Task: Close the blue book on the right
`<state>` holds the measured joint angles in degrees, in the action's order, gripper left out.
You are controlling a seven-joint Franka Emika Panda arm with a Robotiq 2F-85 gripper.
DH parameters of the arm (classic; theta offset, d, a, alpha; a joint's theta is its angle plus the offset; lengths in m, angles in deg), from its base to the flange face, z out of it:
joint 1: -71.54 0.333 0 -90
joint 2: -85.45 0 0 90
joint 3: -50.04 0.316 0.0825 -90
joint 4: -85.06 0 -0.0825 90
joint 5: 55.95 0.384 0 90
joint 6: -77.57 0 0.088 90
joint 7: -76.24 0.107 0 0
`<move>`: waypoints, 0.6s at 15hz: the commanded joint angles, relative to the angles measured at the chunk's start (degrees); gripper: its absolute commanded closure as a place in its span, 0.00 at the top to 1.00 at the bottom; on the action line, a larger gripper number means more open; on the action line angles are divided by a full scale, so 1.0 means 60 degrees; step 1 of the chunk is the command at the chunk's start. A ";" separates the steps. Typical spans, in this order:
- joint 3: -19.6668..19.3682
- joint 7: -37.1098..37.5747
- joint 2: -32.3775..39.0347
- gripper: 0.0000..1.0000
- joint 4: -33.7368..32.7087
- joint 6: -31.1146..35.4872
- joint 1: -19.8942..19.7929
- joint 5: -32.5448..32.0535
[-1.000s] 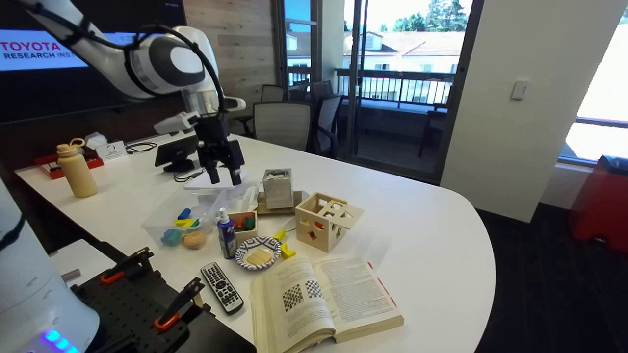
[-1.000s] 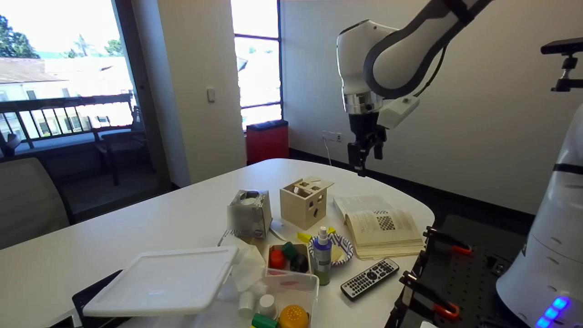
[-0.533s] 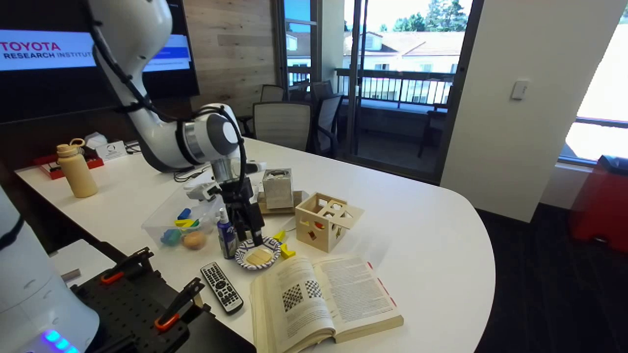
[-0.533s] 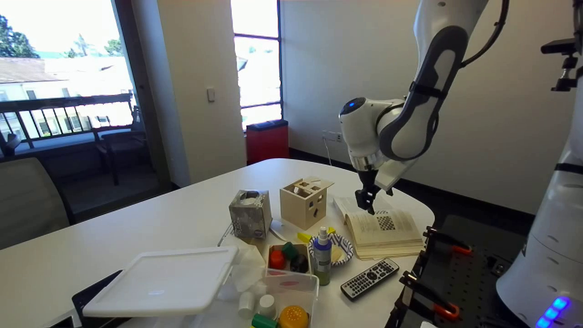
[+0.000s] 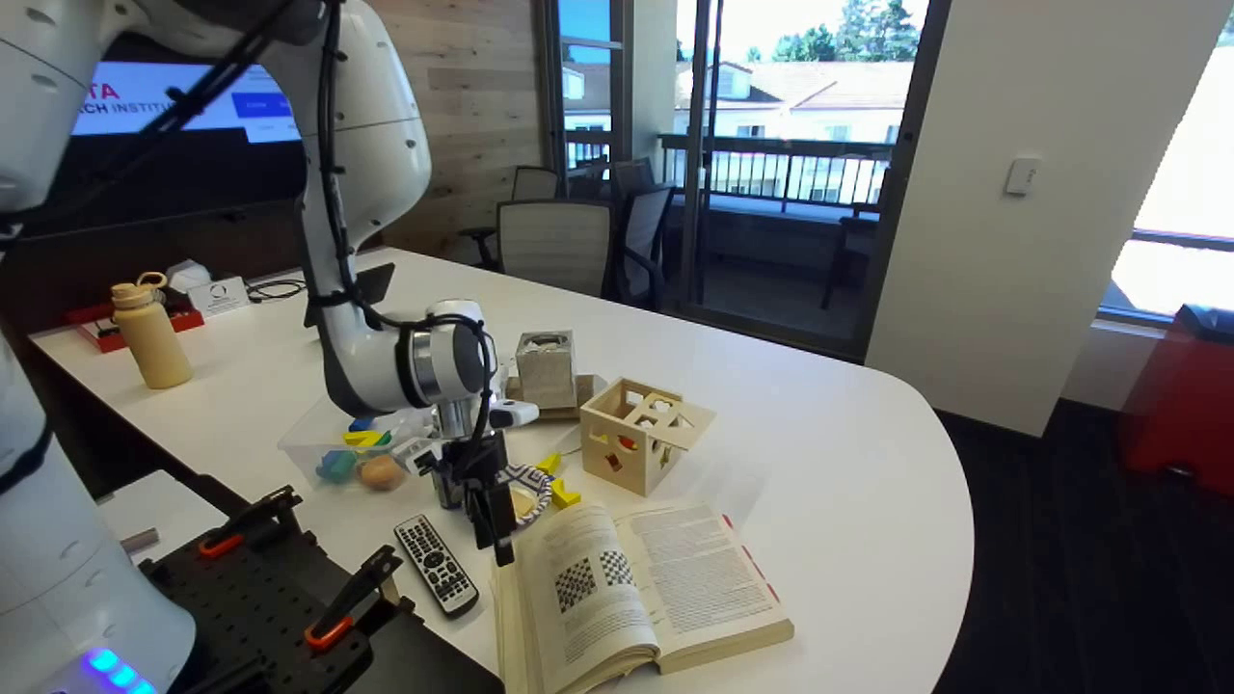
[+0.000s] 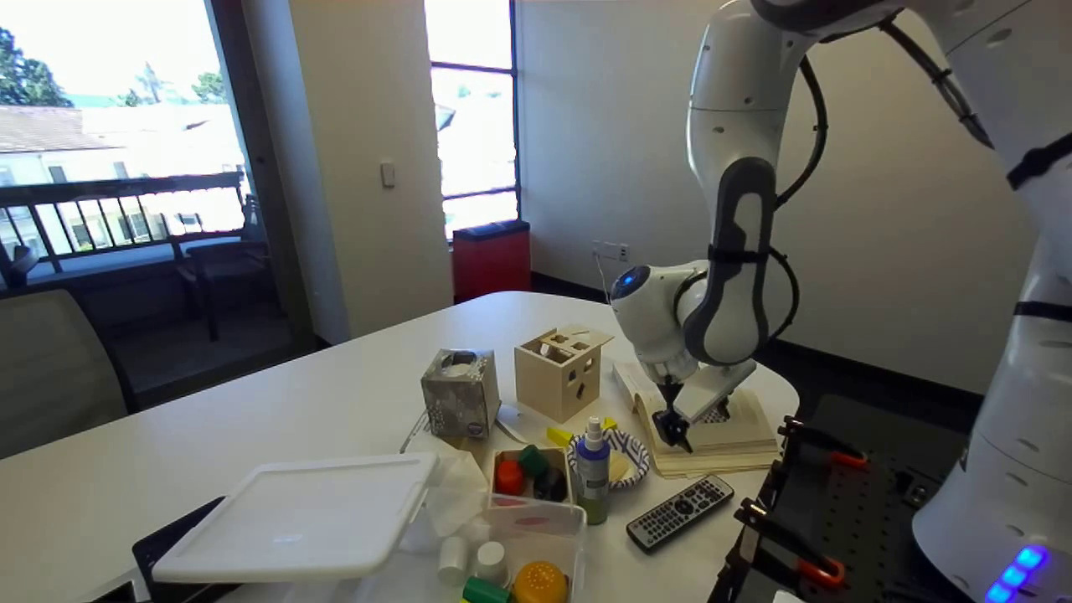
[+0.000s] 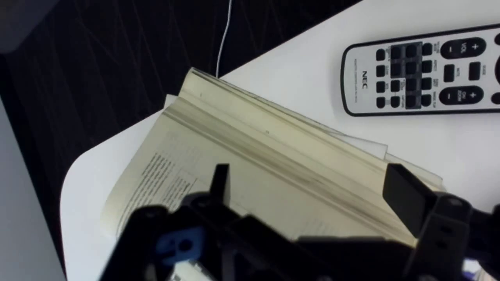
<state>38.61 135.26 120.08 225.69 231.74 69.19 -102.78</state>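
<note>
Wrist view: hand (image 7: 306, 183) spread over open book (image 7: 258, 168), table edge (image 7: 304, 42) close, remote (image 7: 424, 74) apart.

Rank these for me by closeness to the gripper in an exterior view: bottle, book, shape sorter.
1. Book: lying open, just below the gripper.
2. Shape sorter: farther back, toward picture right.
3. Bottle: far over at picture left.

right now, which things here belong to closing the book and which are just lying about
For the job:
open book
end effector, open

Just lying about, among others:
remote
spray bottle
patterned bowl
wooden shape-sorter box
grey patterned box
white lid
clear bin
tan bottle
</note>
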 commanded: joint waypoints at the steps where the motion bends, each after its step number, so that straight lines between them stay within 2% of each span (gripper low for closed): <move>1: -0.0300 -0.0007 0.1082 1.00 -0.0604 0.0408 0.0544 0.0759; 9: -0.0656 -0.0959 0.2499 1.00 -0.1479 0.0402 0.1390 0.3019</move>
<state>36.28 132.86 132.31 218.64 233.25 75.38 -89.38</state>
